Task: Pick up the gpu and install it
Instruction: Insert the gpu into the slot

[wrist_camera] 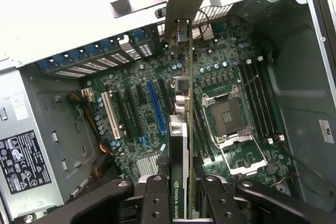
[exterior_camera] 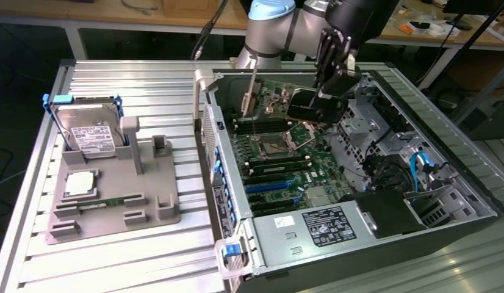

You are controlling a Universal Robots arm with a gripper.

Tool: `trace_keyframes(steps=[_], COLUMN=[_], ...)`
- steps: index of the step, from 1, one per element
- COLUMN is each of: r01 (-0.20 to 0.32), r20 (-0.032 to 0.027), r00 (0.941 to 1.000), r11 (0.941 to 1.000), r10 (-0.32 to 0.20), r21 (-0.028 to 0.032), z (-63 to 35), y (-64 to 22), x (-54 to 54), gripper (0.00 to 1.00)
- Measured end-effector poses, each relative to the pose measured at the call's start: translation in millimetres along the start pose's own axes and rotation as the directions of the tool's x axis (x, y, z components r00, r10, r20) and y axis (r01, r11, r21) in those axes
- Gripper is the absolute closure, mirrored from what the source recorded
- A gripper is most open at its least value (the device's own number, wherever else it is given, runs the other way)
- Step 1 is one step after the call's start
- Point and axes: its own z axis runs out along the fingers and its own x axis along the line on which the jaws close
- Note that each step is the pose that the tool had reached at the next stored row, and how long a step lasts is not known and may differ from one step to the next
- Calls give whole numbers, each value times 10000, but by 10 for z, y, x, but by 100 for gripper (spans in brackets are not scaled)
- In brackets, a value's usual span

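The gpu (exterior_camera: 312, 105) hangs tilted above the motherboard (exterior_camera: 276, 160) inside the open computer case. Its black shroud faces outward and its pale end bracket (exterior_camera: 250, 91) points toward the case's rear wall. My gripper (exterior_camera: 335, 85) is shut on the card's end away from the bracket. In the wrist view the gpu (wrist_camera: 181, 140) shows edge-on between my two fingers (wrist_camera: 156, 195), with the bracket (wrist_camera: 185, 3) at its far end. The card hovers over the area between the blue slot (wrist_camera: 156, 106) and the processor socket (wrist_camera: 227, 115), apart from the board.
The case's rear wall (exterior_camera: 210, 122) and drive cages (exterior_camera: 374, 128) flank the board, and the power supply (exterior_camera: 321, 224) sits at the near end. On the exterior view's left, a grey fixture (exterior_camera: 113, 201) holds a hard drive (exterior_camera: 89, 131) and a memory stick (exterior_camera: 101, 202) on the slatted table.
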Motion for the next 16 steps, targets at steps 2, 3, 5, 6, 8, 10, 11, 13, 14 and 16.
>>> trace_keyframes(steps=[2, 3, 5, 6, 8, 10, 11, 13, 14, 16], r01=[335, 494, 860, 1139, 1607, 1903, 2080, 2104, 2102, 2092], r20=[-7, -10, -19, -25, -37, -44, -50, -55, -55, -38], r00=[9994, 9988, 9963, 9935, 9870, 9817, 9781, 9776, 9776, 9778], r11=[9994, 9988, 9963, 9935, 9870, 9817, 9781, 9776, 9775, 9766], r10=[-335, -494, -860, -1139, -1607, -1903, -2080, -2104, -2102, -2093], r21=[9, 13, 23, 30, 42, 49, 53, 76, 151, 505], z=[0, 0, 0, 1, 1, 1, 1, 1, 1, 0], y=[-6, -9, -16, -21, -32, -43, -52, -53, -53, -54], x=[-2, -3, -4, -6, -9, -12, -15, -15, -15, -16], gripper=[73, 73, 73, 73, 73, 73, 73, 73, 73, 73])
